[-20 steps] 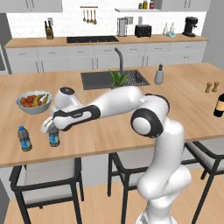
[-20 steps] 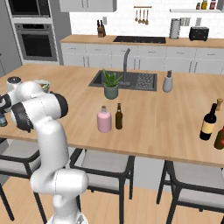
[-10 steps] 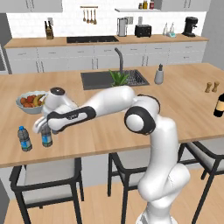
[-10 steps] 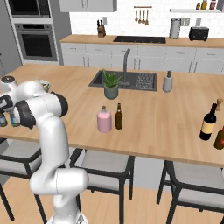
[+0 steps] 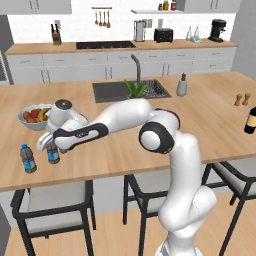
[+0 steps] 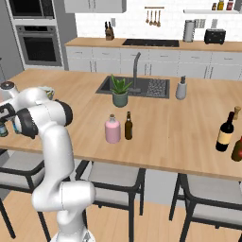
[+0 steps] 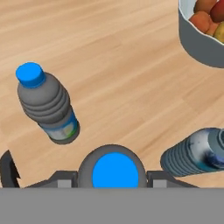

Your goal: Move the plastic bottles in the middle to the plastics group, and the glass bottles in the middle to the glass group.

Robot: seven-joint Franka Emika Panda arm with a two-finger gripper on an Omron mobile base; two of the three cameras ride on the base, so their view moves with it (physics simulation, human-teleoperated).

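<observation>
Already the gripper [image 7: 112,186] clamps a water bottle [image 5: 52,153] near the fruit bowl [image 5: 30,119], just beside another bottle of the plastics group [image 5: 28,158]; releasing it looks like what remains here, while the pink bottle [image 6: 112,129] and amber bottle [image 6: 128,126] wait far from that bowl, unmoved

Wooden island counter [image 5: 210,120] with an inset sink [image 5: 112,91] toward its far edge. Near the left end — a fruit bowl [image 5: 33,116], with two small water bottles [image 5: 28,159] [image 5: 53,153] upright by the front edge. Mid-counter — a potted plant [image 6: 119,92], pink bottle [image 6: 112,129] and amber bottle [image 6: 128,126] side by side, a grey dispenser [image 6: 181,88]. Right end — a dark wine bottle [image 6: 225,133], two pepper mills [image 5: 241,99].
</observation>
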